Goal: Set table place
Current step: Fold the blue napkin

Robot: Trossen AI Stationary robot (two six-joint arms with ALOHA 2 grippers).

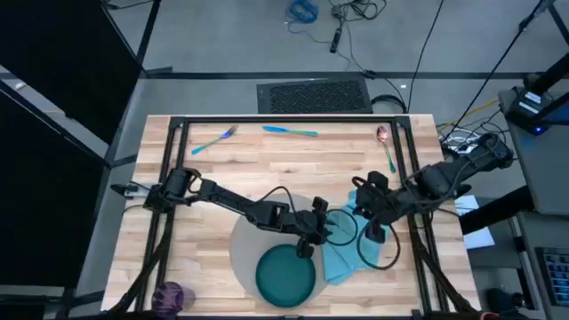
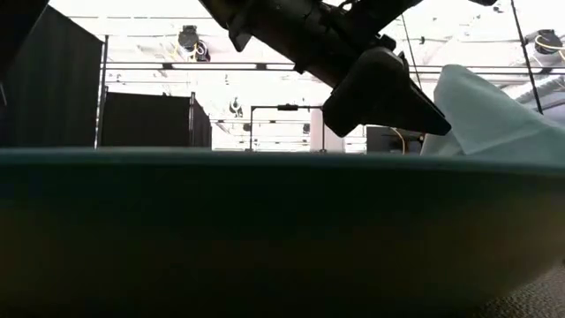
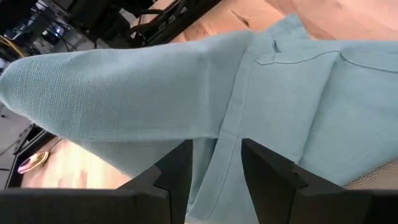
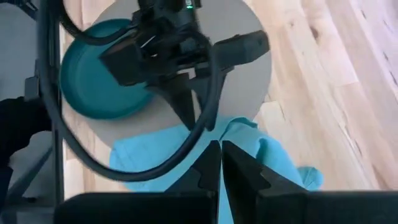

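Wooden table point(image 1: 267, 160) holds a napkin point(image 1: 342, 253): left hand point(image 3: 214, 171) parted above it, right hand point(image 4: 221, 163) pinching it.

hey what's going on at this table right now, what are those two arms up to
Both arms are working on the light blue napkin, which lies rumpled beside the teal plate and partly over the grey mat. The left tool is over the cloth, its fingers slightly apart with a fold of napkin between them. The right tool is pinched shut on a raised part of the napkin. The fork, knife and spoon are along the table's far edge, and the purple cup is at a near corner.
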